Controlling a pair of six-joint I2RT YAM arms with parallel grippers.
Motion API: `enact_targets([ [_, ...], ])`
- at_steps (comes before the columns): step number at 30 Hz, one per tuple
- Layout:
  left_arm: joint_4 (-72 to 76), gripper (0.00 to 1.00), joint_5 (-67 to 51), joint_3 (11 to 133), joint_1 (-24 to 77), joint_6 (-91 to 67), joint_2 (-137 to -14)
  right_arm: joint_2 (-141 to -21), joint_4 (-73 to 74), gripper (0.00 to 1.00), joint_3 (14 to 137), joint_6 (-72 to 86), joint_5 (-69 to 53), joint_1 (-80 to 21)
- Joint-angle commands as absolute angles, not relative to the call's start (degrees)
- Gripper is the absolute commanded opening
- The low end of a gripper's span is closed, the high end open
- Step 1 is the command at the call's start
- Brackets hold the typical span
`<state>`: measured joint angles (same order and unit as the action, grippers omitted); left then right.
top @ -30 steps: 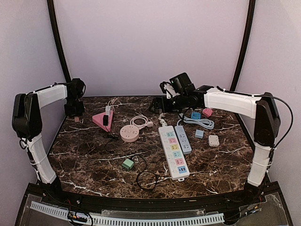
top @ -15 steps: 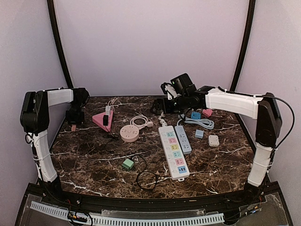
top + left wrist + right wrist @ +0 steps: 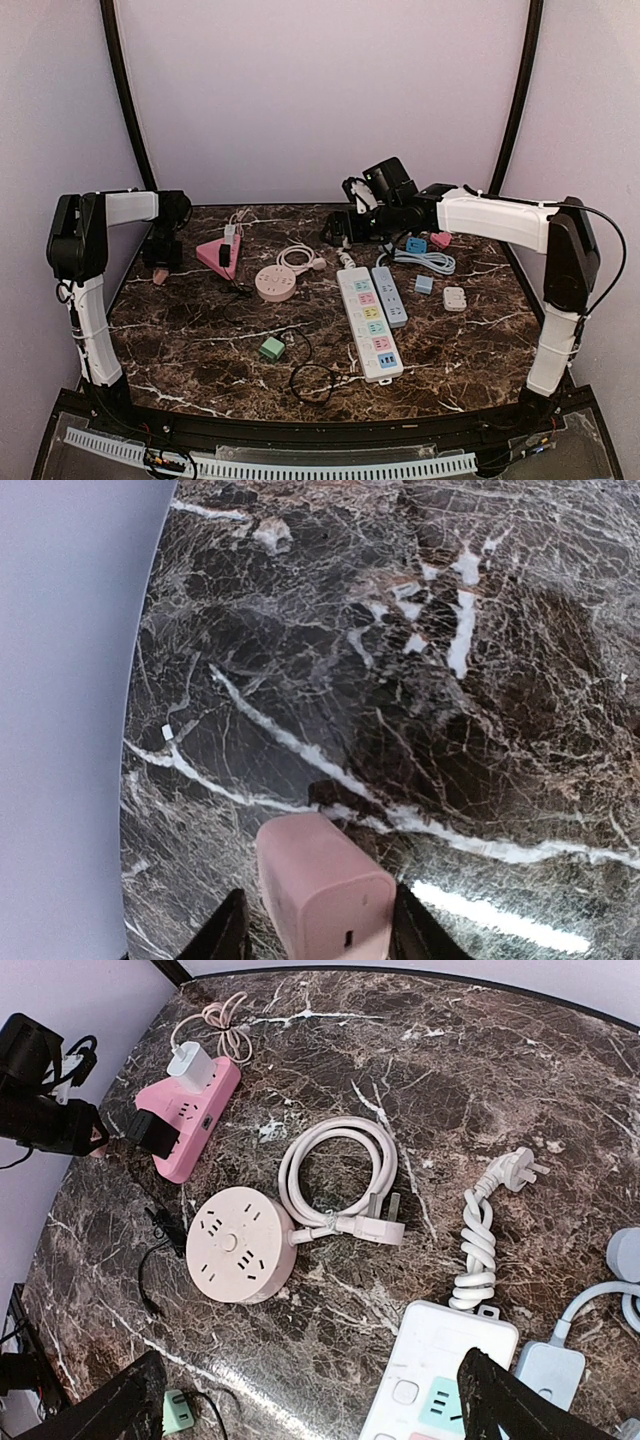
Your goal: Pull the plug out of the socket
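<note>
Grip unclear: left pincer (image 3: 318, 895) straddles pink plug (image 3: 312, 858), contact cropped | right pincer (image 3: 310, 1365) spread wide, empty

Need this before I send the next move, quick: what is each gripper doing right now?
Left gripper: pink plug between its fingers; gripped or loose cannot be told.
Right gripper: open, holding nothing.

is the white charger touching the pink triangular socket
Touching. The right wrist view shows the white charger seated on the pink triangular socket with no gap between them.
</note>
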<state>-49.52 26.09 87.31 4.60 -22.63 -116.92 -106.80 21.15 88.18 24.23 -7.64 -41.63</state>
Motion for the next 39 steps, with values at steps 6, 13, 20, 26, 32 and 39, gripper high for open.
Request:
enact_targets([
  [6,-50.0,0.55,20.8,89.2,5.2,-22.1,-115.3,-105.4,21.3,0.99,88.4,24.0,-7.5,-42.1],
  [13,-48.7,0.55,15.7,89.2,6.6,-23.1,-111.1,-105.6,22.0,0.99,88.5,23.9,-6.7,-42.1],
  [20,-48.1,0.55,12.3,90.6,11.7,-24.8,-105.9,-105.6,22.1,0.99,87.9,24.4,-6.0,-42.1],
  [26,-48.9,0.59,10.3,95.0,17.1,-25.3,-105.9,-105.9,22.3,0.99,87.8,24.9,-5.3,-42.0],
  [32,-53.0,0.61,12.9,101.9,20.6,-25.3,-110.8,-106.7,21.8,0.99,87.9,26.1,-6.9,-42.1],
  [39,-54.9,0.58,12.8,105.7,21.8,-24.9,-116.4,-107.1,21.5,0.99,88.0,26.5,-7.4,-42.1],
])
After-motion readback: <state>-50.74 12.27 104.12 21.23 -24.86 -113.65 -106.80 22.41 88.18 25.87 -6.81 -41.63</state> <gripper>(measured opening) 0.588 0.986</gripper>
